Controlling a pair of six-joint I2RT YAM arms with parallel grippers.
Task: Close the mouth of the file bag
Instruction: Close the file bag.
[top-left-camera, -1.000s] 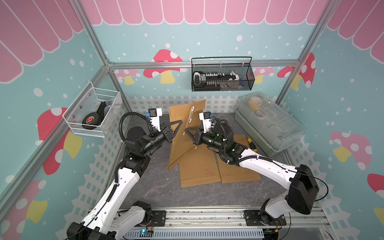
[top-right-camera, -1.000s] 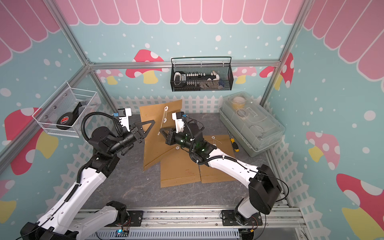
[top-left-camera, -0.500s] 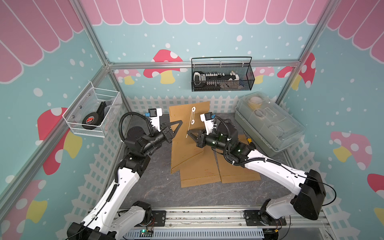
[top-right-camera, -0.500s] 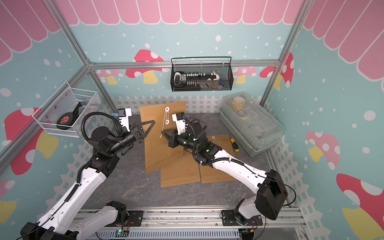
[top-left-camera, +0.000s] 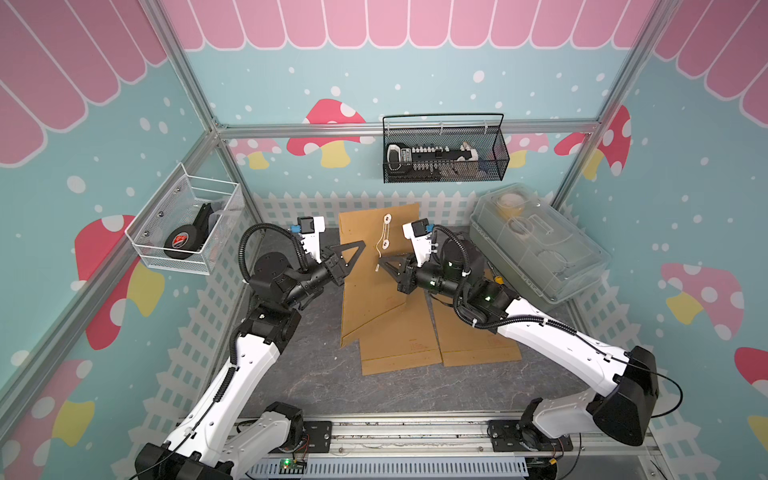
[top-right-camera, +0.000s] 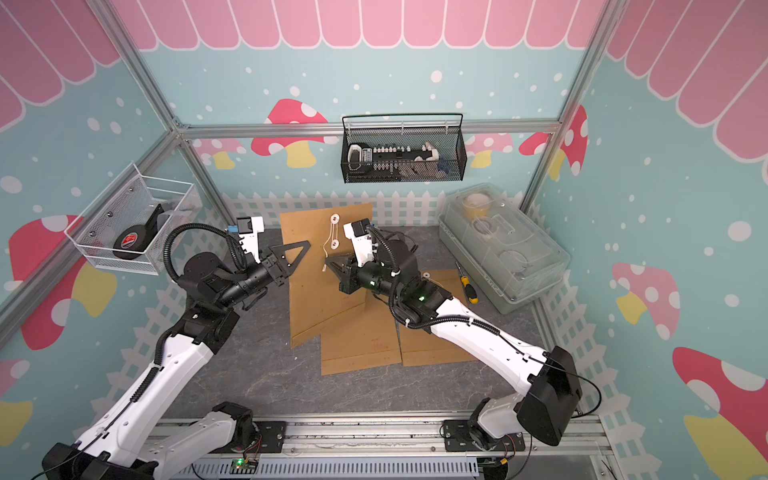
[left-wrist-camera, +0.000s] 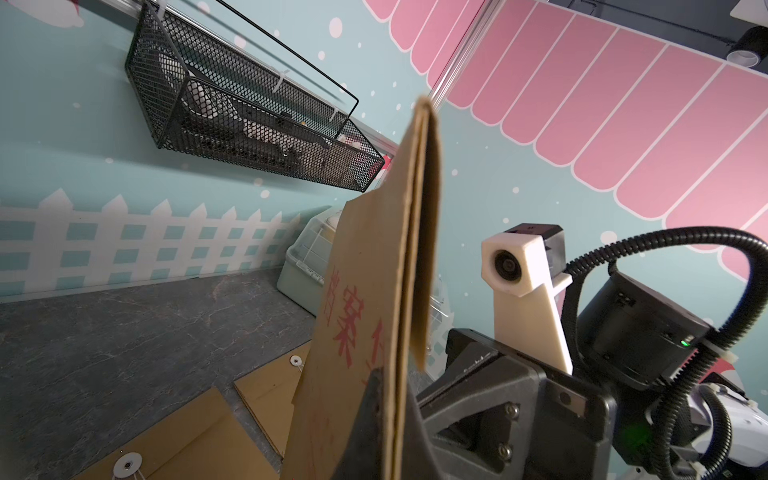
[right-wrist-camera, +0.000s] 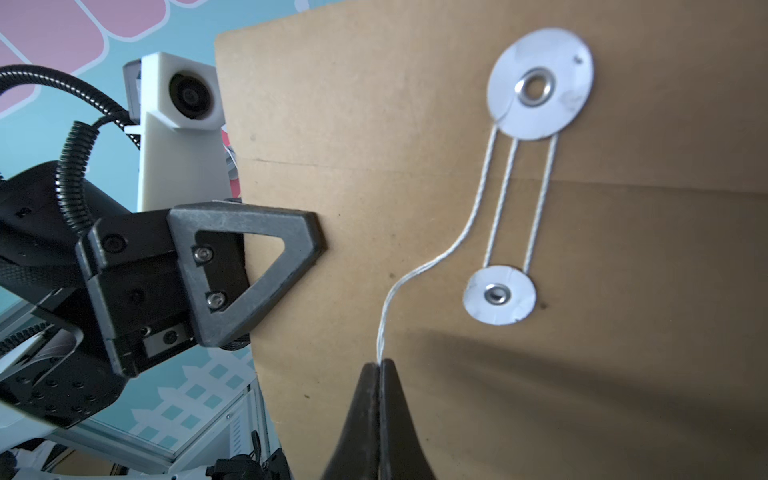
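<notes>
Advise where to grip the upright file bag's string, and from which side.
Pinch the string by its free tail past the lower disc, coming square at the file bag's disc face. Between the discs it runs flat on the paper; only the tail hangs clear, where the right gripper is shut on it.

Bare table (top-left-camera: 299, 374) is found at 7 o'clock of the file bag (top-left-camera: 374, 299). The 3 o'clock side is closed off by the right arm.

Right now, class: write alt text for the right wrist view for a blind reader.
The right pincer, shut, pinches the white string of a brown file bag. The string runs between two round discs; the left pincer clamps the bag's edge.
</notes>
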